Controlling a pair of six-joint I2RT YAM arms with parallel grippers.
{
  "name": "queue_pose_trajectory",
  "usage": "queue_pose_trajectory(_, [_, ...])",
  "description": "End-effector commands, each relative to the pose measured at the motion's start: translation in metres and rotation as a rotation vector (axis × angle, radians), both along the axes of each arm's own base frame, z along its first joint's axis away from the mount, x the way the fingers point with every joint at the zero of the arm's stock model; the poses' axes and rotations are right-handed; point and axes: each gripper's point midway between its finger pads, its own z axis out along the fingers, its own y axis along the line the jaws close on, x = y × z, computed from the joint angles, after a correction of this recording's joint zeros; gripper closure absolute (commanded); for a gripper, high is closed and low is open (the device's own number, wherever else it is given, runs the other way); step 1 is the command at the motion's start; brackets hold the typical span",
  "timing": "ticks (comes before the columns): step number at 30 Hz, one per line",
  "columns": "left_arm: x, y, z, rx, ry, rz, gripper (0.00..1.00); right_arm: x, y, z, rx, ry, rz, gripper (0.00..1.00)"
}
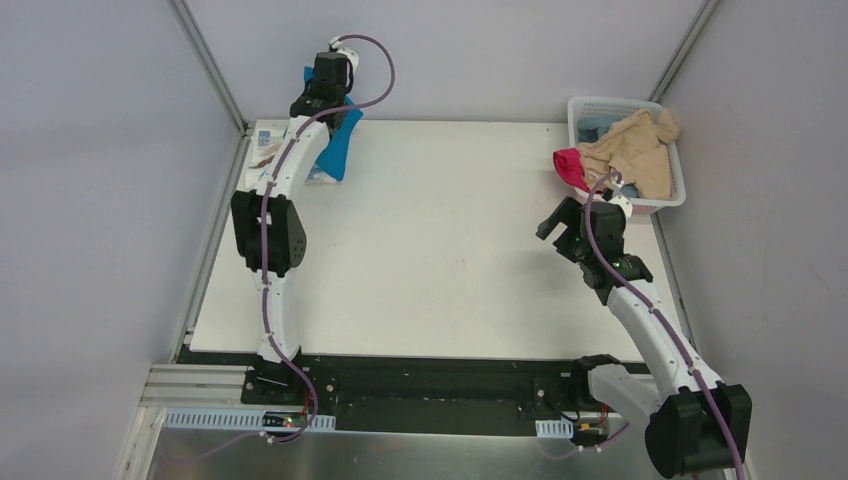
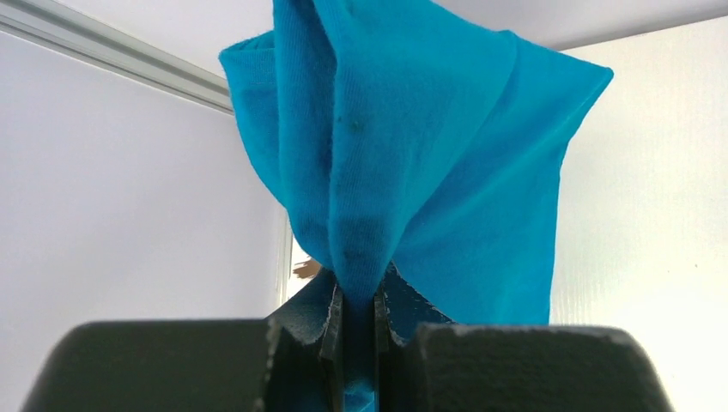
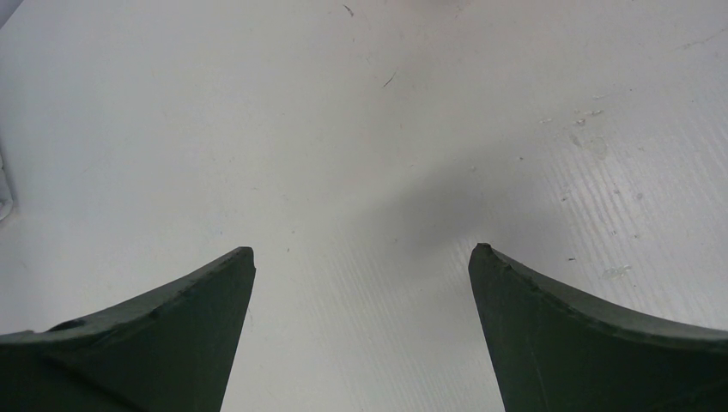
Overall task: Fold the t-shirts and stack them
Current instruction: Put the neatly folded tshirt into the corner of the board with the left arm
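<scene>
Top view: a white surface [image 1: 430, 250] with a white mesh basket [image 1: 600, 101] at its far right corner. A beige shirt [image 1: 635, 150] is heaped in the basket and spills over its rim. A pink shirt [image 1: 570, 168] hangs over the basket's left edge. A little pale-blue shirt [image 1: 592, 128] shows inside the basket at the back. The right hand [image 1: 553, 225] hovers just in front of the basket and slightly to its left, above bare surface. It is apart from all the shirts. The left hand [image 1: 335, 100] is well away from the basket, raised over the opposite far corner. A bright blue shirt [image 1: 338, 145] hangs from it. Below, a folded white printed shirt [image 1: 265, 150] lies on the surface. Whether the blue cloth touches it cannot be told.

Left wrist view: the left hand [image 2: 354, 300] is clamped tight on a gathered fold of the bright blue shirt [image 2: 412, 154]. The dark fingers [image 2: 330, 326] press the cloth between them, and the rest of the shirt fans out just beyond the tips.

Right wrist view: the right hand [image 3: 360, 249] is spread wide, its two dark fingers [image 3: 197, 318] far apart. Nothing lies between them, only bare white surface [image 3: 360, 129].
</scene>
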Motion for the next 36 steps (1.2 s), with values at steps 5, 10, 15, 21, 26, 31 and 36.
queue_pose_trajectory(5, [-0.018,0.009,0.073,-0.051,-0.152,-0.014,1.00,0.002,-0.005,0.006,-0.008,-0.033,-0.028,0.01])
queue_pose_trajectory(10, [-0.014,0.022,0.049,-0.080,-0.118,0.025,1.00,0.003,-0.006,0.006,-0.011,-0.030,-0.030,0.01])
queue_pose_trajectory(15, [0.000,0.041,0.014,-0.151,-0.068,0.051,1.00,0.004,-0.008,0.005,-0.019,-0.028,-0.039,0.00])
queue_pose_trajectory(21, [0.018,0.066,-0.019,-0.173,-0.031,0.086,1.00,0.004,-0.009,0.005,-0.024,-0.021,-0.041,0.01])
queue_pose_trajectory(26, [0.032,0.079,-0.038,-0.211,-0.022,0.087,1.00,0.005,-0.010,0.004,-0.028,-0.017,-0.046,0.01])
queue_pose_trajectory(31, [0.036,0.103,-0.054,-0.221,-0.021,0.156,1.00,0.006,-0.009,0.003,-0.030,-0.009,-0.045,0.00])
queue_pose_trajectory(36, [0.035,0.120,-0.071,-0.226,-0.011,0.222,1.00,0.006,-0.010,0.002,-0.034,-0.007,-0.049,0.01])
